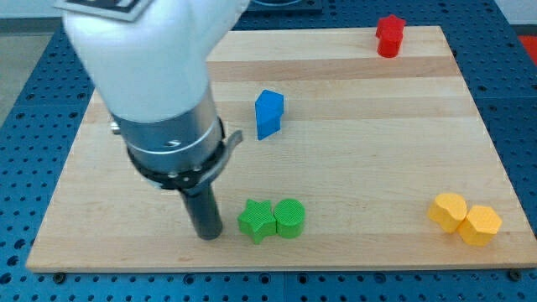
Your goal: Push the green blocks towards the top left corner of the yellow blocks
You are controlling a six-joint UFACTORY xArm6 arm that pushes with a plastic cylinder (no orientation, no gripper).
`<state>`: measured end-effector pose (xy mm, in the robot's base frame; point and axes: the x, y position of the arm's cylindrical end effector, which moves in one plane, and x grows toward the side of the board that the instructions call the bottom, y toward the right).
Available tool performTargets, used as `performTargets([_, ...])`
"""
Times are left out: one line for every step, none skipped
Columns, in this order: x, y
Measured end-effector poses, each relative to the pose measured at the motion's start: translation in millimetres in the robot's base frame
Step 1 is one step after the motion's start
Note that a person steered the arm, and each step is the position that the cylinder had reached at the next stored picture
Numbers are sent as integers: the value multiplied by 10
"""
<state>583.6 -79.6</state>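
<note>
In the camera view, the pale wooden surface (352, 168), a board of glued planks with visible grain, lies on a blue perforated base (25, 101).

The green star-shaped block (256, 220) sits near the board's bottom edge, and it serves as the landmark here. Touching it on the view's right is the green round block (289, 218), with a ribbed, matte top. Well apart toward the view's right, close to the board's bottom right corner, the two yellow blocks touch each other: a rounded yellow block (447, 210) and a yellow hexagonal block (481, 225). Above the star, toward the view's top, the blue pointed block (268, 113) stands upright. Far off at the view's top right, the red star-like block (389, 35) rests by the board's top edge.

The arm descends from the view's top left: a white smooth shell, then a grey metal collar with a black ring, then the straight dark rod. There is no pincer, so nothing is grasped. My tip (208, 236) rests on the surface just beside the green star, on the view's left, a small gap apart.
</note>
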Motion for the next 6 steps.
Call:
performTargets([0,271])
performTargets([0,500])
performTargets([0,750])
performTargets([-6,999])
performTargets([-13,1269])
performTargets([-13,1609])
